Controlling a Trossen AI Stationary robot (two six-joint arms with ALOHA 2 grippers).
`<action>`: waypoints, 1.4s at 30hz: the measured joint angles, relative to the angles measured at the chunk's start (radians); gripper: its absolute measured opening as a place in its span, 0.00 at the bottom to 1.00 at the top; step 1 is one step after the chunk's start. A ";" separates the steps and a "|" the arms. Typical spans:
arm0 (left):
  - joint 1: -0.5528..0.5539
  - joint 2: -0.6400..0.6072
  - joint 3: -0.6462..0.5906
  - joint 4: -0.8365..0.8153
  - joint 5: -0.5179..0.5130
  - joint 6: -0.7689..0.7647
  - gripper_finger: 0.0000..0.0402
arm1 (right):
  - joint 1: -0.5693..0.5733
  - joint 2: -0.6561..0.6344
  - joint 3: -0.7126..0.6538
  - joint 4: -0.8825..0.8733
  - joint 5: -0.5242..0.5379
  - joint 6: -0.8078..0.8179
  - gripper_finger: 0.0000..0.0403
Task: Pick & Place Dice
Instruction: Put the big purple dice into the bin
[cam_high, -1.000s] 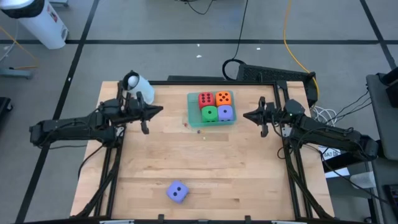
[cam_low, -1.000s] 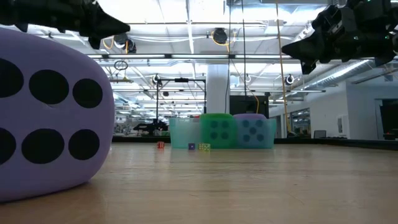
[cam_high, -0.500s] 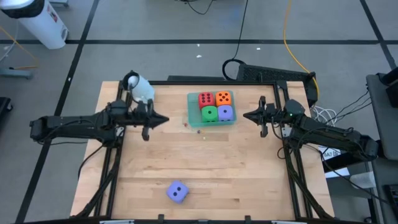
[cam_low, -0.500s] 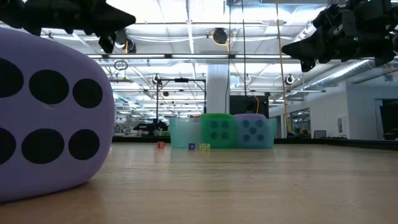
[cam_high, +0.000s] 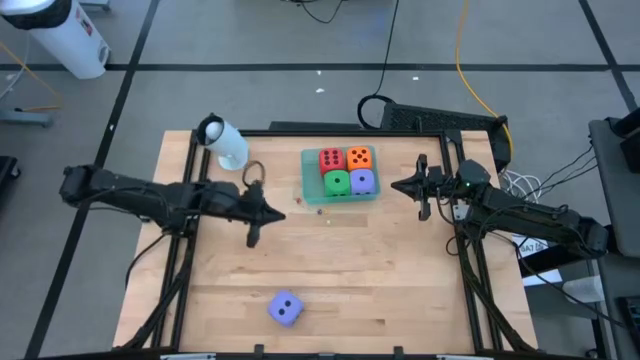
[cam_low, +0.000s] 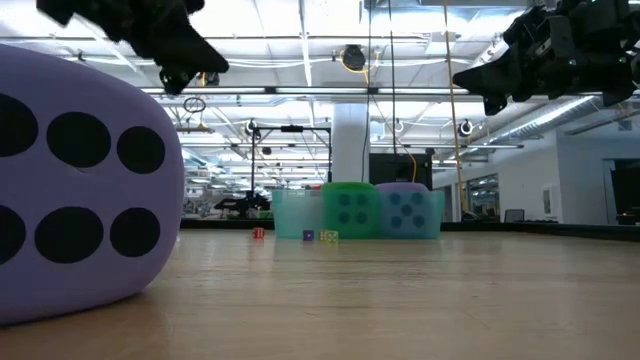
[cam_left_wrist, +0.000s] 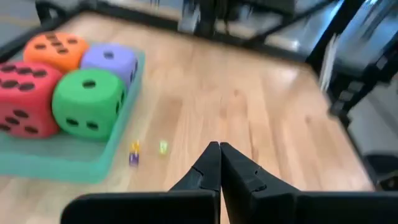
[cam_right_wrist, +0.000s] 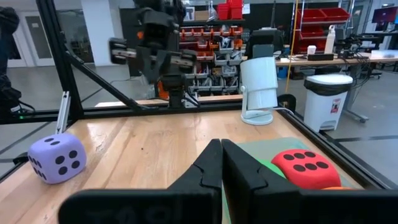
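Wooden planks make up your surface, framed in black rails, with grey floor all round it in the high view. Your two dark arms reach in from either side. Your left tool hangs above the middle of the surface, left of centre, its fingers pressed together and holding nothing. Your right tool waits at the right edge, just beside the tray, fingers likewise together and empty.

At the far middle sits the translucent green tray, and four dice fill it: the red die and orange die in the far row, the green die and one purple-blue die in the near row, all touching. The loose purple-blue die lies alone near the front edge, well apart from the tray and from both tools. A white lamp stands at the far left corner. A few tiny dice lie just in front of the tray.

You appear to be on the approach to the last die. Next, you would need to part the left tool's fingers, carry it towards the near edge, and lower it squarely over that die before closing.
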 joint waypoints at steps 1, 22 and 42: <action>-0.027 0.027 0.045 -0.065 -0.028 -0.002 0.01 | 0.000 0.000 0.000 -0.001 0.000 0.000 0.00; -0.421 0.674 0.882 -0.589 -0.200 0.030 0.35 | 0.000 0.000 0.000 0.012 -0.003 -0.111 0.00; -0.507 0.990 1.165 -0.950 0.115 -0.071 0.94 | 0.002 0.000 0.000 0.011 -0.082 0.050 0.00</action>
